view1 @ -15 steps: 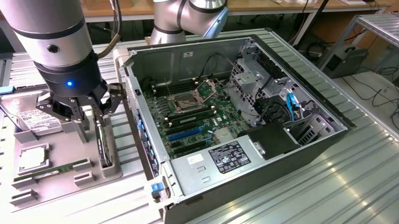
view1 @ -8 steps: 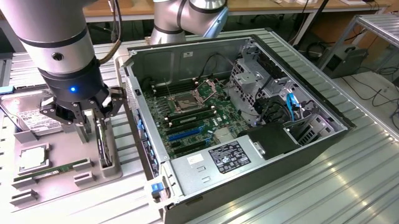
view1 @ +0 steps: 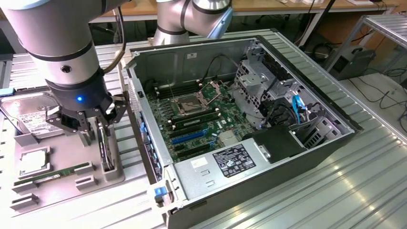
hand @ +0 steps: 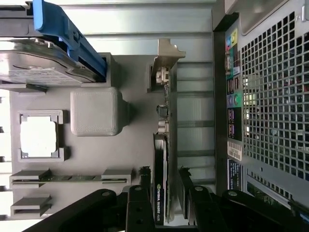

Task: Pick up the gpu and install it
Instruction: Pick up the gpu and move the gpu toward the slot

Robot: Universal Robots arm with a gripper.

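**A:** Where is the gpu, and how much of it shows?

**B:** Very little of its face. It stands on edge in a slot of the grey holder tray, beside the open computer case and outside it. The wrist view has it edge-on: a thin black slab with white print I can't fully read, ending in a bent silver bracket. In the exterior view the gripper covers its upper edge, and the slot walls hide its lower part.

**A:** And the jaws?

**B:** Spread apart. The black fingers stand one on each side of the card. There is a clear gap on one side; on the other I can't tell whether the finger touches. Nothing is clamped.

**A:** What else is cut off?

**B:** The hard drive, silver with a white label, runs past the frame edge. In the wrist view a blue plastic rail crosses it.

**A:** Surfaces?

**B:** The tray is matt grey with blocky raised holders. A square processor with a pale lid lies in one pocket, and a long, narrow green RAM stick in another. The case has a perforated grille of small square holes. Inside it, cables and a metal cage hide part of the green motherboard. The table is ribbed, shiny metal
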